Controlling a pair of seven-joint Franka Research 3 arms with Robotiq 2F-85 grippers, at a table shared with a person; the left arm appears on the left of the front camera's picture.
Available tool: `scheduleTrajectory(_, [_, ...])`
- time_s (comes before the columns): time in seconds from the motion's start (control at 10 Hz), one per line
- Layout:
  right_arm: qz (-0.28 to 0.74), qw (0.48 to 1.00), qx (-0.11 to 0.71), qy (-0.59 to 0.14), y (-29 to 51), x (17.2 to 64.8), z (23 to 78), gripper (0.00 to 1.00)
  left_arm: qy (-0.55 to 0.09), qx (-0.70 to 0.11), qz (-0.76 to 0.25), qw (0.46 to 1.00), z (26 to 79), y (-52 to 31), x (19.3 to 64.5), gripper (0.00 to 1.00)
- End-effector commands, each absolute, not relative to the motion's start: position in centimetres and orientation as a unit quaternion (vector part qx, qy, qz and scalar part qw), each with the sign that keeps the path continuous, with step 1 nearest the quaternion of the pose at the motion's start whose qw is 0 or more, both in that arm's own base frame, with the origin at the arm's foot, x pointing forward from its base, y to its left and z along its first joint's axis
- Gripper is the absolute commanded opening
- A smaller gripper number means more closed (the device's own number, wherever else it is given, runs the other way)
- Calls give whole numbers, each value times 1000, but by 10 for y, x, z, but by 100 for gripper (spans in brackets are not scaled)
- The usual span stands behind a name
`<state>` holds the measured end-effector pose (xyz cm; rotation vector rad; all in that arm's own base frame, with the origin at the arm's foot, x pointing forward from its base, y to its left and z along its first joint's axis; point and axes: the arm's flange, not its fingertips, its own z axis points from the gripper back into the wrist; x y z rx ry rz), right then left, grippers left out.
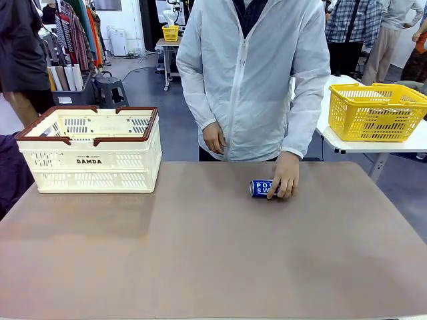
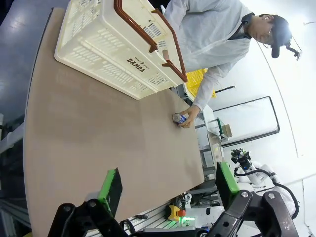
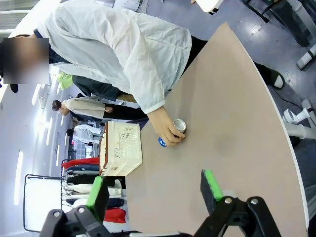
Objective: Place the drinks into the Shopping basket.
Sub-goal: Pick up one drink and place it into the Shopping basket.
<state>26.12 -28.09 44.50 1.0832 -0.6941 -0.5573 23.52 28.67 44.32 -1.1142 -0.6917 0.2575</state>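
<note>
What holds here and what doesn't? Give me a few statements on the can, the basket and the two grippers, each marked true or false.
1. The blue drink can with white lettering lies on its side on the brown table, under the person's hand. True.
2. The cream-white slotted plastic basket with brown handles stands at the robot's right. False: it stands at the table's far left.
3. The left gripper and the right gripper both have their fingers open and empty. True.
4. The can is inside the basket. False: it lies on the table, apart from the basket, right of the middle.
</note>
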Motion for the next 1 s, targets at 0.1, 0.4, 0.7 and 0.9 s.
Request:
scheduleTrajectory(0.1, [-251, 758, 502, -333, -284, 265, 448, 100, -333, -520, 110, 779, 445, 290, 235, 100])
scheduleTrajectory(0.4, [-256, 764, 498, -319, -281, 261, 445, 100, -333, -520, 110, 779, 445, 290, 235, 100])
scheduleTrajectory(0.7, [-120, 839, 425, -317, -230, 301, 497, 100, -333, -520, 110, 779, 445, 290, 235, 100])
scheduleTrajectory(0.9, [29, 898, 359, -253, -121, 386, 508, 100, -333, -520, 110, 779, 445, 290, 235, 100])
